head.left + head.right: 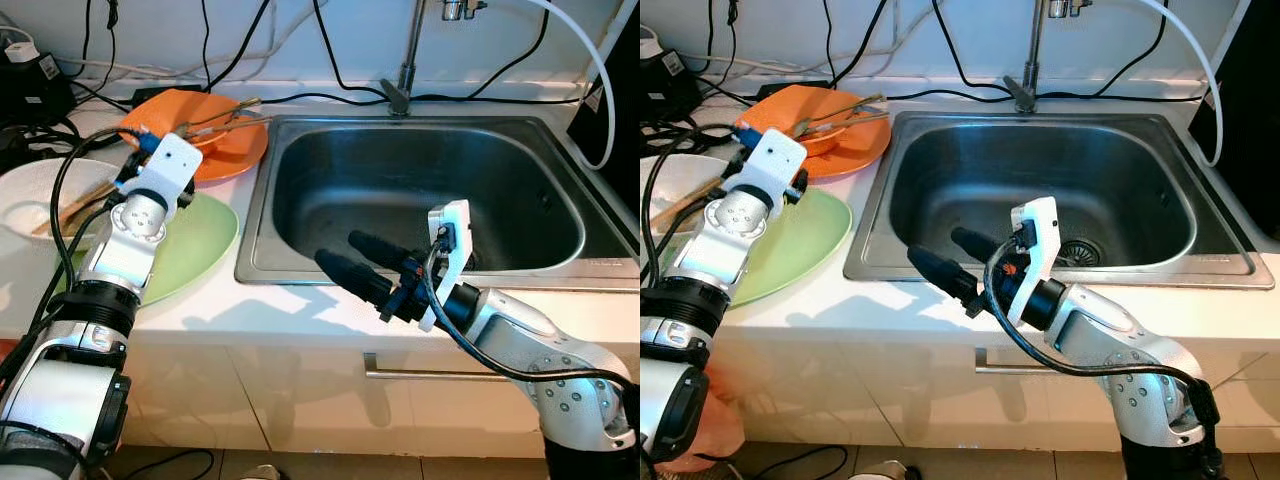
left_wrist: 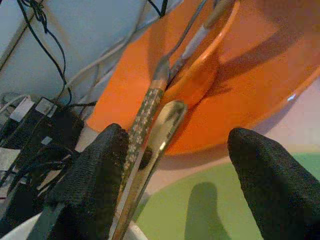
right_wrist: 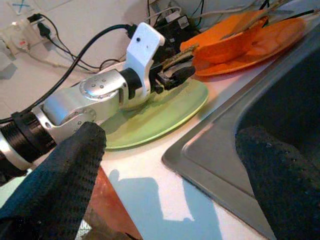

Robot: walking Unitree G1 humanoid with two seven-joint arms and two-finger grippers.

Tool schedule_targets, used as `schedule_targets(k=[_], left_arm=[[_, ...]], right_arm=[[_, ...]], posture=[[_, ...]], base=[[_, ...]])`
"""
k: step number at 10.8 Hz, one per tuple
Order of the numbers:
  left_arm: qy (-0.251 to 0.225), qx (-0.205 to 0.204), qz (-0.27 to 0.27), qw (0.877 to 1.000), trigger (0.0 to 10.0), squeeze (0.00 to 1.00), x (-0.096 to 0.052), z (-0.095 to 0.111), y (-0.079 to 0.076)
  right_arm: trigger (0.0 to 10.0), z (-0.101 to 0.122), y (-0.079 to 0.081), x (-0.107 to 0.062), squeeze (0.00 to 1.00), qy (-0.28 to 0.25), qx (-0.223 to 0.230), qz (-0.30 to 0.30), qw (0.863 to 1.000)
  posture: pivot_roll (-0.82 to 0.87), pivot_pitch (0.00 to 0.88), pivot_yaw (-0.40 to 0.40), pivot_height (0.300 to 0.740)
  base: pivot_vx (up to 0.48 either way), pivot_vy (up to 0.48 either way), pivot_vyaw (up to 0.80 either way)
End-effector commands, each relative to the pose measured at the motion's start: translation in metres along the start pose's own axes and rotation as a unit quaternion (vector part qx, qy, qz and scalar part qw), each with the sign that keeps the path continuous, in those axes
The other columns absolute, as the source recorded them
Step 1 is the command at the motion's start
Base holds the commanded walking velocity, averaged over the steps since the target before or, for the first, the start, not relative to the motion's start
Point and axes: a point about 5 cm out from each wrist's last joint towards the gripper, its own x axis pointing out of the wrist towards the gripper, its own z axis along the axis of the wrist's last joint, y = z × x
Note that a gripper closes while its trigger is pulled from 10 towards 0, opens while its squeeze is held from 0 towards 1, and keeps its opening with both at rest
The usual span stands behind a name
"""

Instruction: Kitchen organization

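right gripper (image 1: 360,262): nearest the camera, hovering over the front edge of the sink (image 1: 300,150), jaws spread and holding nothing.
left gripper (image 3: 172,75): reaching over the green plate (image 1: 205,240) toward the orange dishes, jaws apart with nothing clamped between them.
utensils: a patterned handle (image 2: 142,120) and a metal handle (image 2: 162,125) lie side by side just off one finger (image 2: 95,170); they run down into the white bowl. whether the finger touches them cannot be told.
orange bowl: sits on the orange plate (image 1: 235,150) at the back of the worktop (image 1: 300,320), beside the sink.
white bowl (image 1: 35,200): further to the robot's left, with wooden sticks (image 1: 75,205) lying in it.
step in hand: judged as lining up a grasp on the utensil handles; nothing lifted yet.
next move: calls for shifting the left gripper sideways so the handles sit between the jaws, then closing. the two handles lie close, so both may be caught at once.
risk: thin, smooth metal could slip or tip the bowl.
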Motion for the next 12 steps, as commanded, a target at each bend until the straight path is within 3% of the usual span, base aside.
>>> schedule_targets(k=[1,6,8,9,12], left_arm=[[-0.004,-0.002,0.01,1.0,0.0,0.0,0.002,0.004,0.009],[-0.02,-0.013,0.011,1.0,0.0,0.0,0.003,0.01,0.008],[-0.053,-0.025,0.012,0.998,0.0,0.0,0.002,0.025,0.006],[-0.071,-0.032,0.007,0.997,0.0,0.0,0.0,0.033,0.003],[-0.131,-0.055,-0.019,0.99,0.0,0.0,-0.008,0.066,-0.011]], right_arm=[[10.0,0.0,0.003,-0.001,0.45,0.005,-0.004,0.006,1.0],[10.0,0.0,0.003,0.0,0.38,0.007,-0.006,0.003,1.0],[10.0,0.002,0.001,0.0,0.26,0.006,-0.008,0.001,1.0],[10.0,0.002,0.0,0.0,0.15,0.006,-0.009,0.0,1.0],[10.0,0.005,-0.003,0.001,0.03,0.004,-0.013,0.001,1.0]], posture=[[0.1,0.038,0.047,0.74],[0.1,0.037,0.043,0.74],[0.1,0.035,0.042,0.74],[0.1,0.032,0.041,0.74],[0.1,0.023,0.037,0.74]], base=[[0.0,0.0,0.0],[0.0,0.0,0.0],[0.0,0.0,0.0],[0.0,0.0,0.0],[0.0,0.0,0.0]])
